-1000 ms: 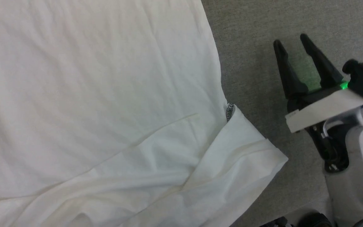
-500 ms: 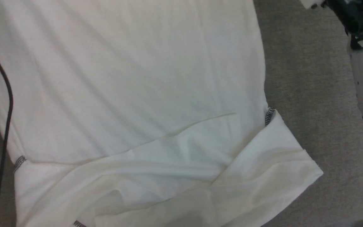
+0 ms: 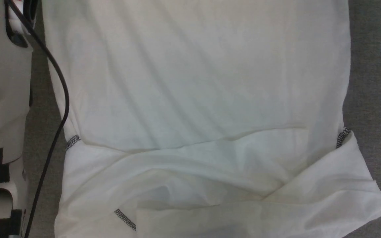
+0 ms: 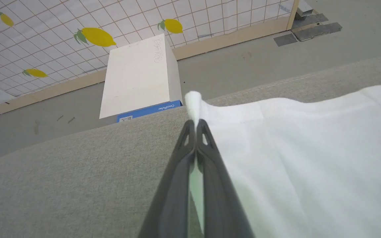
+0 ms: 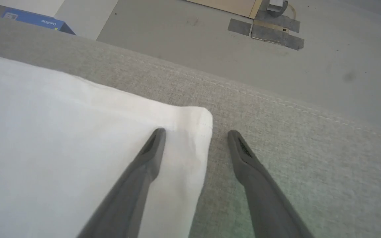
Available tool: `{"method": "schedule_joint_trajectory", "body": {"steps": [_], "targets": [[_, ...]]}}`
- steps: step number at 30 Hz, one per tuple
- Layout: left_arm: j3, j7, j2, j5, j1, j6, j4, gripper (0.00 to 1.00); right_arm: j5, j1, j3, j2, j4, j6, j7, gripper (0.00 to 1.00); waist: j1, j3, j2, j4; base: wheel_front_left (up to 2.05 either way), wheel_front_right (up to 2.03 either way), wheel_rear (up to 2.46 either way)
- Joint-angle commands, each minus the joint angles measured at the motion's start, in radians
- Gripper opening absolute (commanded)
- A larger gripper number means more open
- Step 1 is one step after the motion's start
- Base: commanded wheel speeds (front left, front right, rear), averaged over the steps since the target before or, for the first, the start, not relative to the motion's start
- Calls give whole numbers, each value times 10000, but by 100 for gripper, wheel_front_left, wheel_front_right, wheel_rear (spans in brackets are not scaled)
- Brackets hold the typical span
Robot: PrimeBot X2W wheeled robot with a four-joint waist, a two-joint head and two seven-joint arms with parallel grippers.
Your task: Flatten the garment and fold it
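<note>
My left gripper (image 4: 195, 123) is clenched on one hem corner of the thin white long-sleeved shirt (image 3: 193, 82), spread on the grey woven cushion (image 5: 293, 138). My right gripper (image 5: 196, 132) gapes astride the other corner. It looks light and limp, so I'd pinch corners.

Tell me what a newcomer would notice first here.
The big white garment lies spread across the grey surface in the head view. At one corner the left gripper is shut on a pinched tuft of it. At another the right gripper stands open, one finger over cloth, one over the surface.
</note>
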Motion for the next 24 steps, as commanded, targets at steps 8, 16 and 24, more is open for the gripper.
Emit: {"method": "schedule_joint_trajectory", "body": {"steps": [8,16,24], "targets": [[-239,-260,51,117,274,134,-136,0,-992,-273,-402,18,228,-17,630,0,-1,31,0,99,0,0,0],[-300,-1928,469,696,94,276,50,0,-2119,-159,-1133,119,-136,-17,-1917,0,-1,-348,0,-408,0,0,0],[30,-3928,760,1083,-94,893,756,0,-2445,-143,-1215,365,8,-17,-4406,0,-1,-963,0,-796,0,0,0]]}}
